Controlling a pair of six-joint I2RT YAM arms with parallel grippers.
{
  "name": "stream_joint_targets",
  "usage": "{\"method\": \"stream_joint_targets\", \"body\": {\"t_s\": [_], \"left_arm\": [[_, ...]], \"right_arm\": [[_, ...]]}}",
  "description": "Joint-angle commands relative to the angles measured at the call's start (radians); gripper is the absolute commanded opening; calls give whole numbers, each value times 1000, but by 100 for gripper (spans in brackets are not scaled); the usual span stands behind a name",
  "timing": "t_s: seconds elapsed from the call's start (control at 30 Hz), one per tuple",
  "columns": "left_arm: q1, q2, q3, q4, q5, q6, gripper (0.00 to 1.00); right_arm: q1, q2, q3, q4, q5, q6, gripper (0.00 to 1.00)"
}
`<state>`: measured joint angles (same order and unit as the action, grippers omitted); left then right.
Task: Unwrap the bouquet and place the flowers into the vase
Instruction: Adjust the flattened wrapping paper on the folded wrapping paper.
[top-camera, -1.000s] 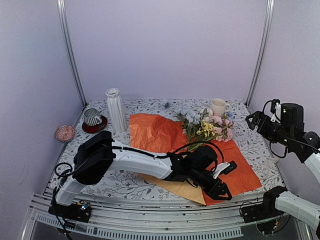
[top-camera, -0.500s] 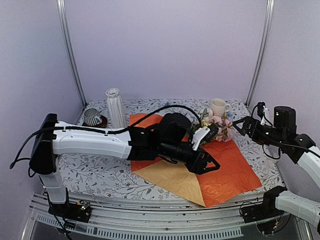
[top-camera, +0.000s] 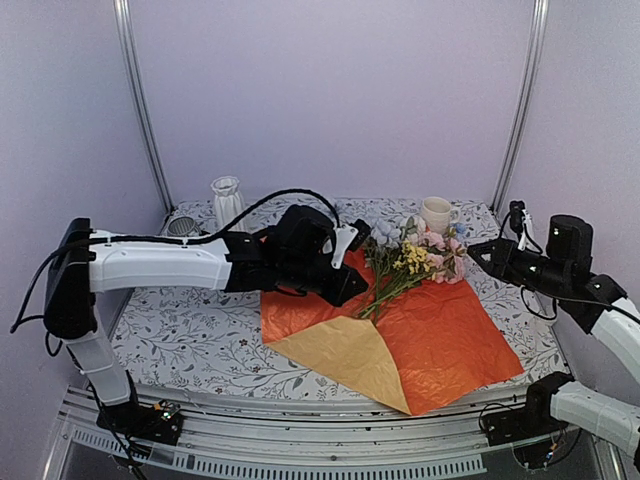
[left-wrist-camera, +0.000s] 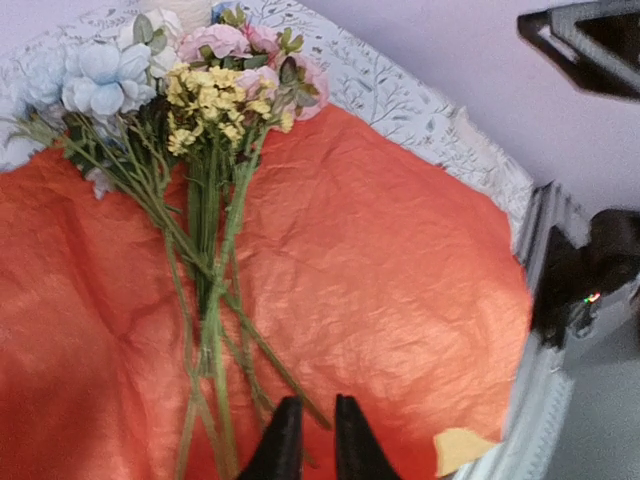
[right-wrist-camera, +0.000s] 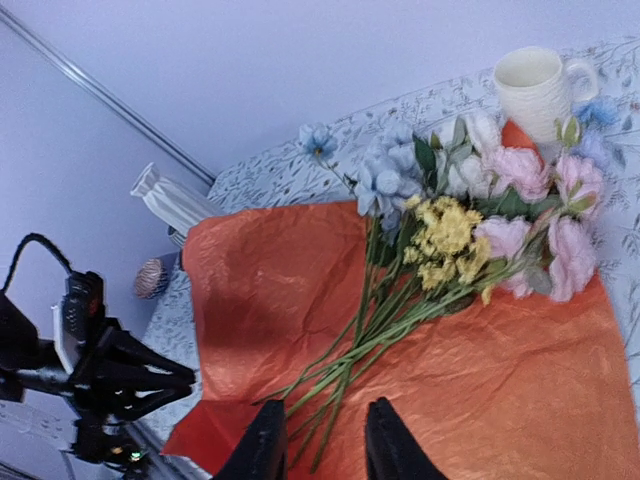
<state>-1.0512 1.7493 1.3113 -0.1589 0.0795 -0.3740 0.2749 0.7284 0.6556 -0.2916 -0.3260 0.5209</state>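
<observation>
**Q:** Patterned worktop (top-camera: 200, 330): where do the flowers (top-camera: 405, 262) lie?
**A:** Loose on the spread orange paper (top-camera: 445, 335), blooms toward the far edge beside the mug (top-camera: 436, 213), stems toward the near edge. The vase (top-camera: 228, 198) stands upright near the far-left corner, well apart.

**Q:** And the claws?
**A:** The left gripper (left-wrist-camera: 316, 405) hovers over the stem ends, fingers nearly together, nothing between them. The right gripper (right-wrist-camera: 325, 410), near the right edge, faces the blooms, moderately parted, empty.

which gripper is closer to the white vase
Left. The left gripper hangs over the orange paper between the vase and the flowers; the right gripper is beyond the flowers.
</observation>
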Motion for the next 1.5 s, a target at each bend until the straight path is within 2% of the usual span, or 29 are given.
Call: {"method": "stream_joint_targets", "body": {"t_s": [0.0, 0.03, 0.1, 0.27, 0.37, 0.5, 0.63, 0.83, 1.03, 1.47], "left_arm": [[68, 80, 68, -92, -50, 29, 4], [77, 90, 75, -101, -66, 34, 0], [100, 102, 77, -106, -86, 43, 0], [177, 171, 113, -124, -60, 69, 0], [202, 272, 187, -166, -61, 85, 0], [210, 364, 284, -227, -117, 109, 0], [234, 418, 307, -273, -181, 107, 0], [299, 401, 200, -230, -158, 84, 0], [353, 359, 63, -157, -134, 61, 0], [434, 232, -141, -76, -175, 43, 0]], "right_arm": [[4, 95, -30, 91, -114, 54, 18], [7, 129, -32, 94, -127, 58, 9], [15, 201, -45, 110, -151, 66, 4], [68, 294, -134, 259, -169, 117, 3], [105, 353, -182, 351, -158, 157, 3], [155, 459, -208, 414, -122, 181, 3], [180, 578, -215, 435, -110, 179, 3], [181, 658, -263, 443, -48, 182, 3], [181, 662, -276, 331, 73, 219, 3], [181, 524, -290, 193, 188, 243, 2]]}}
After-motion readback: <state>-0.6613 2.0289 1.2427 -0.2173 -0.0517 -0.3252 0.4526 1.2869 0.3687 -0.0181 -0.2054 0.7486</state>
